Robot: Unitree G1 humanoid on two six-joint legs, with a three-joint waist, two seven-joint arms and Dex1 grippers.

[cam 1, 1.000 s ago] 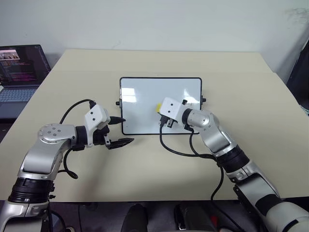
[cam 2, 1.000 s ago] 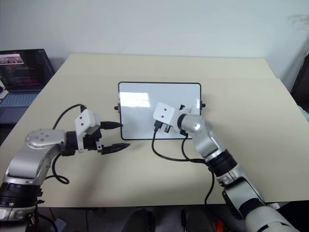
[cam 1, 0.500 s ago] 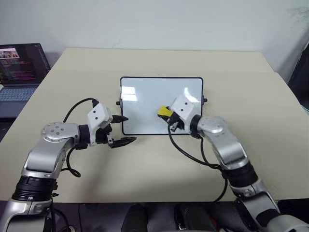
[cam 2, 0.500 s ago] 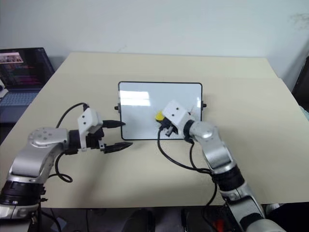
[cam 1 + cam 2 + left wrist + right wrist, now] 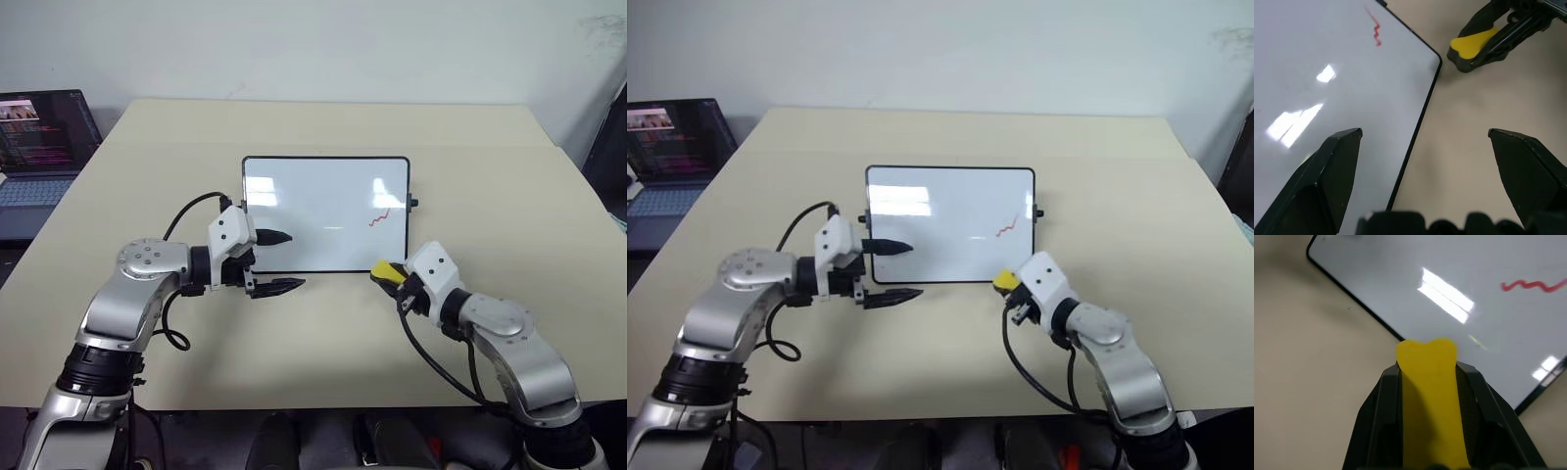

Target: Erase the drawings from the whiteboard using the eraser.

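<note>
The whiteboard [image 5: 313,196] lies flat in the middle of the table. Of the drawings, one red wavy zigzag [image 5: 380,217] shows near the board's right edge, also in the right wrist view [image 5: 1530,285]. My right gripper [image 5: 392,276] is shut on the yellow eraser [image 5: 384,269], just off the board's near right corner, over the table. In the right wrist view the eraser [image 5: 1432,396] sticks out between the fingers. My left gripper [image 5: 279,261] is open and empty; it straddles the board's near edge, one finger [image 5: 272,236] over the board, the other [image 5: 284,286] over the table.
An open laptop [image 5: 39,147] sits off the table's far left corner. Black cables loop from both wrists, one [image 5: 436,348] over the table near my right arm. Bare tabletop [image 5: 509,196] surrounds the board.
My right gripper has drawn the eraser back off the board to its near right corner, uncovering the red zigzag. My left gripper has shifted right, up to the board's near edge.
</note>
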